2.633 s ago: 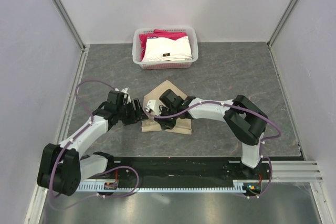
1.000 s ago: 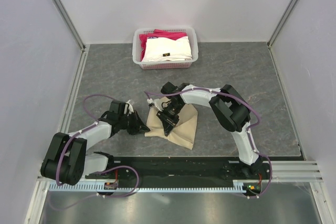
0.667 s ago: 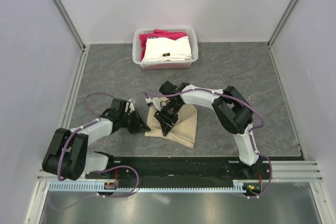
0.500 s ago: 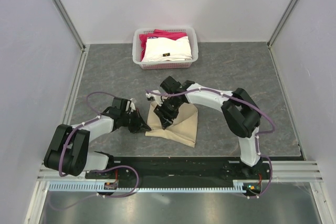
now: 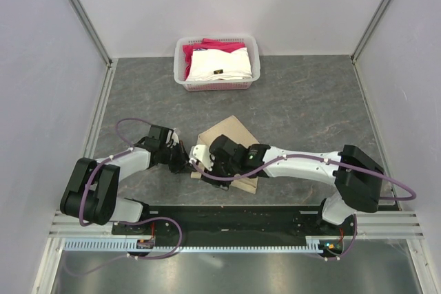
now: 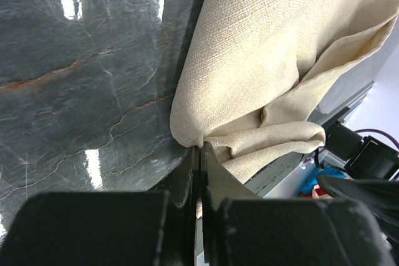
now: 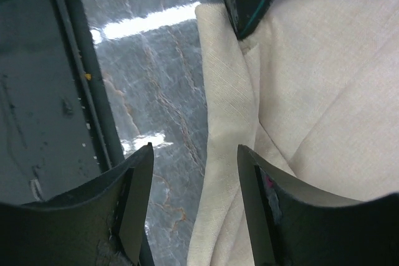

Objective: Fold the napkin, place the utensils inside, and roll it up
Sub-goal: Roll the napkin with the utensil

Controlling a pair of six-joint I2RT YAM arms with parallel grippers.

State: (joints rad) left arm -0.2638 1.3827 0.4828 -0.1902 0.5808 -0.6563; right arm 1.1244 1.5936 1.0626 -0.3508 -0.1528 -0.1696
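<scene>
The tan napkin [image 5: 233, 137] lies folded and rumpled on the grey table, in front of the arms. My left gripper [image 5: 187, 166] is at its left corner and shut on a pinch of cloth. In the left wrist view that gripper [image 6: 201, 147] bites the bunched corner of the napkin [image 6: 262, 60]. My right gripper [image 5: 206, 164] hovers over the napkin's near-left part. Seen from the right wrist, this gripper [image 7: 194, 149] stands open, with a folded edge of the napkin [image 7: 312, 91] and bare table below the gap. The utensils do not show plainly.
A white basket [image 5: 181, 67] at the back holds a white folded cloth [image 5: 219, 65] and a pink-red one [image 5: 222, 45]. The black base rail [image 5: 227, 218] runs along the near edge. Grey walls close in the left, right and back sides.
The right arm rose a little over the napkin's left part and its gripper opened. The napkin shifted and flattened. The left gripper closed on the corner, moving slightly away.
</scene>
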